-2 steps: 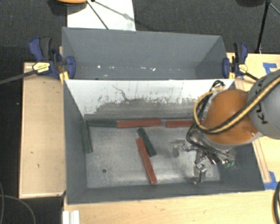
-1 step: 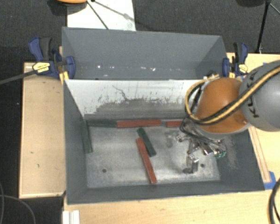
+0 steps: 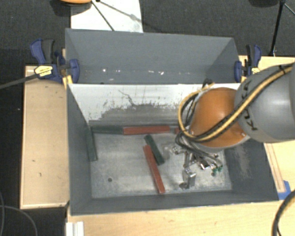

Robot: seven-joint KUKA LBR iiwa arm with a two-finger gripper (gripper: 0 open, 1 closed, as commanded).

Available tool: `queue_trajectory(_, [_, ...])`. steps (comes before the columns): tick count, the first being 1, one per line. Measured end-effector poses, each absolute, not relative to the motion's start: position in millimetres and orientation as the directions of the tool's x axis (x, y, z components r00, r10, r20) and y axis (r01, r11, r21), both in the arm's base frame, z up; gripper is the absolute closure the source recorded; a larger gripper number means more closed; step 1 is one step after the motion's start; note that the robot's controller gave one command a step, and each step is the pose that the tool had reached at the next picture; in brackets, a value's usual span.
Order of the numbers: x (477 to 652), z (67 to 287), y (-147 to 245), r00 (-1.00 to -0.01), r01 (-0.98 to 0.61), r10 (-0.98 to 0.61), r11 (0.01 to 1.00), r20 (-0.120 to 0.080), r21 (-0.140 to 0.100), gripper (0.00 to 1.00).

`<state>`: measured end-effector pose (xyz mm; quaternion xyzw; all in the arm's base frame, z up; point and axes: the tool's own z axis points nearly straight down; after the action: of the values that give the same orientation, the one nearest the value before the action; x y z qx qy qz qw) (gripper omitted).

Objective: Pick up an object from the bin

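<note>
the tool [image 3: 188, 177] is low in the bin [image 3: 113, 193], under the arm's orange cover [image 3: 214, 117], over what reads as bare floor near the front wall. whether it is released or clenched cannot be told from this angle, and nothing is seen held in it. nearest candidate: a long red bar [image 3: 154, 169] lying flat and slantwise just beside the tool on the side away from the arm, its near end close to the front wall. a short dark green bar [image 3: 154, 150] lies next to the red bar's far end, beyond the tool and away from the arm; whether the two touch cannot be told. further beyond the tool, along the back wall, lie a second red bar [image 3: 146, 130] and a dark green bar [image 3: 106, 130] end to end; another green bar [image 3: 91, 149] lies well apart against the far side wall. assessment: the pick is not yet made. the tool appears to stand beside the long red bar rather than over it. recommended: shift away from the arm until centred over the bar's middle, turn the wrist so the closing line runs across the bar's narrow width, and descend fully to the floor before closing. keep clear of the green bar's end to avoid a double pick. risk: a thin flat bar may slide or tip if taken near one end.
</note>
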<state>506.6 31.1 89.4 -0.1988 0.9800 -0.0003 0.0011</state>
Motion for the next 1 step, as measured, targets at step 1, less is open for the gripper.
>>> queue_trajectory(1, [502.6, 88.7, 59.4, -0.830, -0.558, -0.558, 0.830, -0.003, 0.000, 0.00])
